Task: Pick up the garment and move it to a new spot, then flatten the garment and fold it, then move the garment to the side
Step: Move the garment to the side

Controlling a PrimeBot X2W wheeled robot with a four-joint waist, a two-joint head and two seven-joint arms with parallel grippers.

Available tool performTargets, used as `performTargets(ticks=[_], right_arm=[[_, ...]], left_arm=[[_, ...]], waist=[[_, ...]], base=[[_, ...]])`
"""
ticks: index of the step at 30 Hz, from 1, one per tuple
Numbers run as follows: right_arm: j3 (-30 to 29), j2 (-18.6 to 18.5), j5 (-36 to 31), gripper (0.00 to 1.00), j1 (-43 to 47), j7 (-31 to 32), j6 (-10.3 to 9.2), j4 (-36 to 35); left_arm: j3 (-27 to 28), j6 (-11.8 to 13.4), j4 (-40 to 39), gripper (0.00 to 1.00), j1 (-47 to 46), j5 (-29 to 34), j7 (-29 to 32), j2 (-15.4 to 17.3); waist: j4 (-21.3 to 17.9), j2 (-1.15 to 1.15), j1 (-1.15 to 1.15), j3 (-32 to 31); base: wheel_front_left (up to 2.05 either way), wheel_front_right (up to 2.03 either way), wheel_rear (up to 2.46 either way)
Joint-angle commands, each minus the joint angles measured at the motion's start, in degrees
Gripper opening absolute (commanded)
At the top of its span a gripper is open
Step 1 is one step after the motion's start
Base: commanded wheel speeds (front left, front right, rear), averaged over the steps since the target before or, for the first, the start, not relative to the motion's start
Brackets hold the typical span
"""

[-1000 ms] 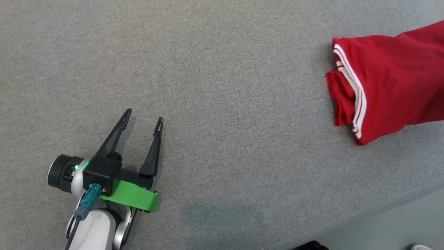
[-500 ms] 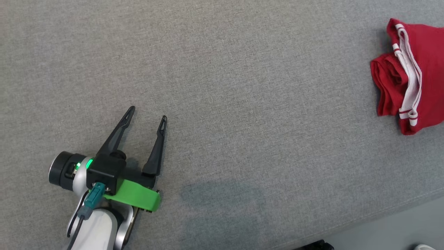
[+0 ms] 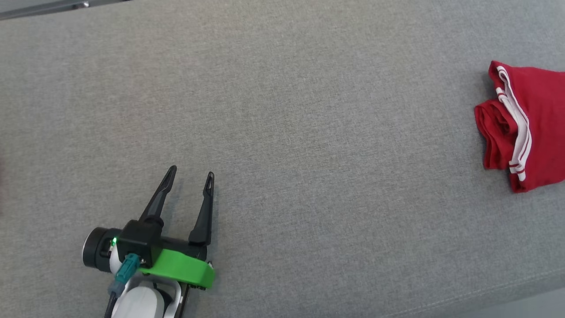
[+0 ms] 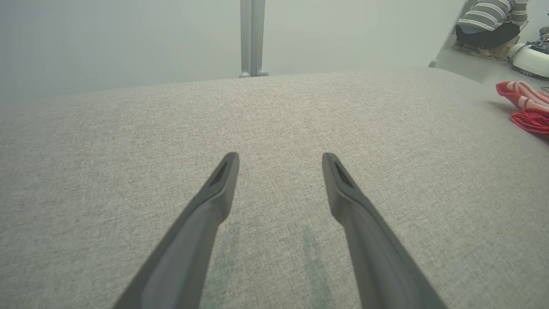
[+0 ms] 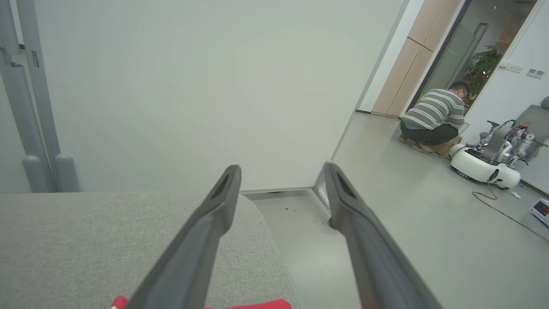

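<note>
The garment (image 3: 534, 126) is red with white stripes and lies folded in a small stack at the far right of the grey surface; it also shows at the right edge of the left wrist view (image 4: 525, 107). My left gripper (image 3: 190, 174) hovers open over bare fabric at the lower left, far from the garment, with nothing between its fingers (image 4: 279, 159). My right gripper (image 5: 281, 169) is open and holds nothing, raised above the garment, whose red edge (image 5: 261, 304) peeks in at the bottom of the right wrist view.
The grey fabric surface (image 3: 309, 110) spreads wide between my left gripper and the garment. Its right end drops to the floor (image 5: 386, 223). A person in a striped top (image 5: 433, 116) crouches beside a white robot base (image 5: 484, 165) farther off. A grey post (image 4: 251, 38) stands behind the surface.
The garment is still a folded stack at the right, still running off the frame's edge. The head camera shifted, so the left gripper sits lower in view.
</note>
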Motion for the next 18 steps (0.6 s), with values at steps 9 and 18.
performTargets(ticks=[9, 18], right_arm=[[-4.9, 11.9, -6.2, 1.0, 20.9, -1.0, -0.04, -22.9], [2.6, 25.2, -12.1, 1.0, 36.7, -5.0, -0.04, -26.1]], left_arm=[[3.7, 1.0, 4.9, 1.0, 5.0, -3.7, -2.4, -0.2], [7.7, 0.9, 7.8, 1.0, 7.0, -4.5, -2.8, 0.7]], waist=[[11.6, 0.39, 0.0, -12.1], [15.4, 0.39, 0.0, -16.3]], base=[[0.0, 0.0, 0.0], [0.0, 0.0, 0.0]])
